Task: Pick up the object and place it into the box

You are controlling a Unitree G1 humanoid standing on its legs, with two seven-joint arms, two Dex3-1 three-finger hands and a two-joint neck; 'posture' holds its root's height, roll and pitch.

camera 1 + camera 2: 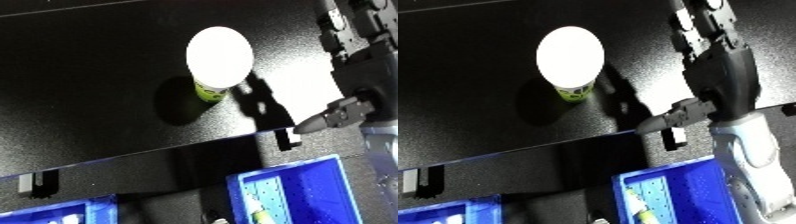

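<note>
1. Step: the reach, as I judge it; the cup [569,60] stands untouched at upper centre of the frame on the black table [460,100].
2. Cup: upright, white lid to the camera, long axis vertical, leaning slightly.
3. Right hand [718,75] at upper right, apart from the cup, fingers relaxed, holding nothing; next it must close round the cup, then carry it to the blue bin [293,192] at lower right.

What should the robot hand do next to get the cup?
Probably slide the right hand leftward toward the white cup with the green label. The cup stands alone on the black table, nothing holds it yet, and the hand hangs beside it, apart. The blue plastic bin waits below.
</note>
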